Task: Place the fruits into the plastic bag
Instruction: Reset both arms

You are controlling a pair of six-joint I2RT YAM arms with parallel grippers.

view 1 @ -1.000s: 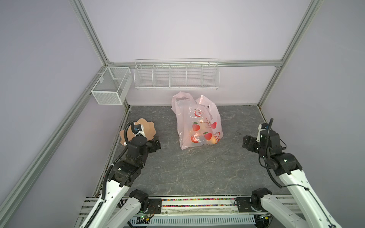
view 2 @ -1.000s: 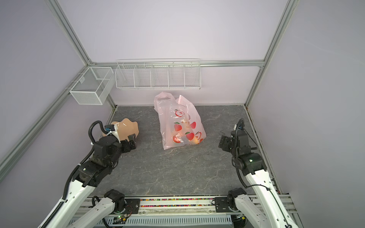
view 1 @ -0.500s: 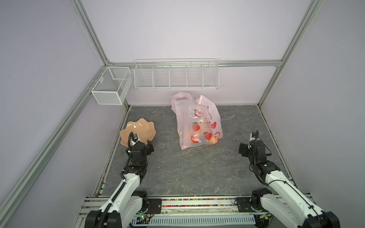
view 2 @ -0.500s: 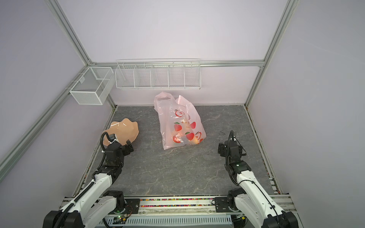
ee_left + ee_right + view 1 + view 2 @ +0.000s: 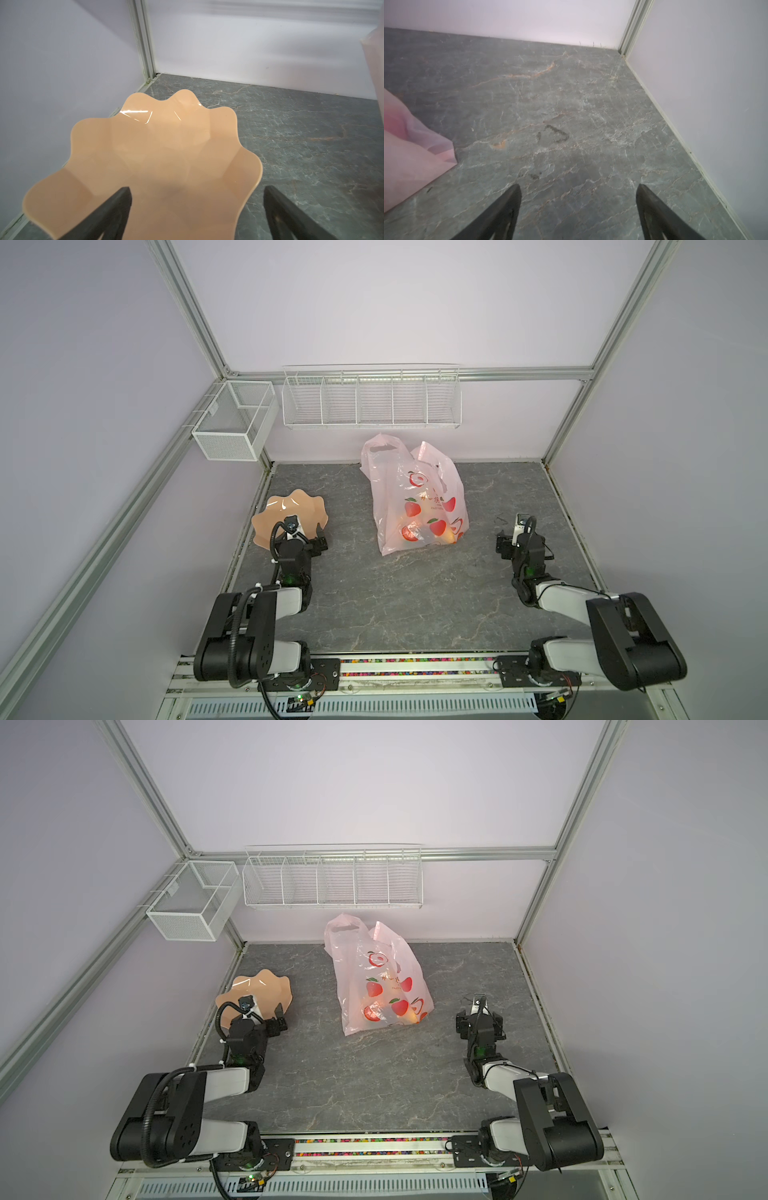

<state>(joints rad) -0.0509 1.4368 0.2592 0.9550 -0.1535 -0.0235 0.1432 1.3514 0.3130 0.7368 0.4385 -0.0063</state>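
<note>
The plastic bag [image 5: 415, 497] [image 5: 378, 977] lies slumped at the middle back of the table, pale pink with red fruit prints. Fruits show dimly through its lower end as an orange-yellow glow [image 5: 448, 536] [image 5: 411, 1016]; I see no fruit outside the bag. My left gripper [image 5: 309, 540] [image 5: 264, 1021] [image 5: 197, 188] is open and empty, low over the near rim of the peach dish [image 5: 299, 506] [image 5: 166, 145], which holds nothing. My right gripper [image 5: 519, 543] [image 5: 478, 1021] [image 5: 579, 185] is open over bare table, right of the bag. A bag corner [image 5: 409, 158] shows in the right wrist view.
A white wire rack [image 5: 372, 400] hangs on the back wall. A mesh basket [image 5: 235, 423] hangs at the left back corner. Walls enclose the table on the left, back and right. Both arms are folded low near the front rail [image 5: 415, 666].
Both arms have come down and moved forward over the table, folding low. The left gripper has come down over the dish's near rim. Both grippers stayed open.
</note>
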